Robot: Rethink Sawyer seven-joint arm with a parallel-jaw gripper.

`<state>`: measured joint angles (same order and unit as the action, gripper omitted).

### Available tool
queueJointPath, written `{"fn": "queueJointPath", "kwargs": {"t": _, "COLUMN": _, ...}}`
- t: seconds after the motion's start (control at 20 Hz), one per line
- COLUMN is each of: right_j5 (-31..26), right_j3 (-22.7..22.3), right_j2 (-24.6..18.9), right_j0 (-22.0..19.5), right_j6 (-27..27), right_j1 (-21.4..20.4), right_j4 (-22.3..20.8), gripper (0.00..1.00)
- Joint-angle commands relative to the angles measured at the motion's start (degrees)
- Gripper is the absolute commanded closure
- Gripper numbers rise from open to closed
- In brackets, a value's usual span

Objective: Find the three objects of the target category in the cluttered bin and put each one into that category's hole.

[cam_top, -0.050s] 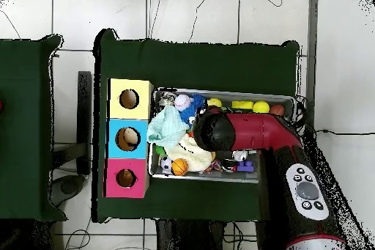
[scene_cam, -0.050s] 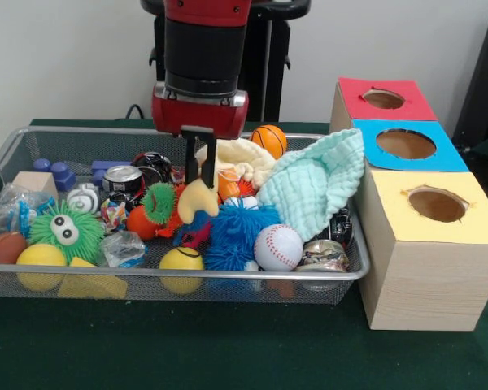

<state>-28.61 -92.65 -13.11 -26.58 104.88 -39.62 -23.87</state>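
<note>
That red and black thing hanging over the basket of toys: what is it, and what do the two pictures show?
It is a robot arm. Its grasping part, the end effector, hangs over a wire mesh bin full of clutter: a baseball, a small basketball, a fuzzy green toy with eyes, a spiky blue ball, a mint green cloth. One picture looks across the table; the other looks straight down. Beside the bin stand three boxes with holes, topped red, blue and yellow. The arm is holding something pale yellow.
</note>
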Motion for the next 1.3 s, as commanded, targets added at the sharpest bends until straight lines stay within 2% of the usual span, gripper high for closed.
{"fn": "queueJointPath", "kwargs": {"t": 0.05, "right_j5": -12.11, "right_j3": -2.89, "right_j2": -7.12, "right_j0": -1.62, "right_j6": -10.16, "right_j1": -5.11, "right_j4": 1.63, "gripper": 1.00}}
{"fn": "queueJointPath", "kwargs": {"t": 0.3, "right_j5": -16.62, "right_j3": -5.53, "right_j2": -7.19, "right_j0": -2.25, "right_j6": -9.51, "right_j1": -9.62, "right_j4": 3.23, "gripper": 1.00}}
{"fn": "queueJointPath", "kwargs": {"t": 0.5, "right_j5": -16.73, "right_j3": -9.71, "right_j2": -6.17, "right_j0": -2.07, "right_j6": -7.25, "right_j1": -13.67, "right_j4": 3.49, "gripper": 1.00}}
{"fn": "queueJointPath", "kwargs": {"t": 0.7, "right_j5": -13.94, "right_j3": -13.53, "right_j2": -5.65, "right_j0": -1.69, "right_j6": -4.00, "right_j1": -15.06, "right_j4": 3.61, "gripper": 1.00}}
{"fn": "queueJointPath", "kwargs": {"t": 0.95, "right_j5": -11.37, "right_j3": -16.78, "right_j2": -5.75, "right_j0": -1.32, "right_j6": -2.38, "right_j1": -17.06, "right_j4": 4.09, "gripper": 1.00}}
{"fn": "queueJointPath", "kwargs": {"t": 1.3, "right_j5": -7.44, "right_j3": -18.87, "right_j2": -5.54, "right_j0": -0.82, "right_j6": 0.09, "right_j1": -16.23, "right_j4": 3.40, "gripper": 1.00}}
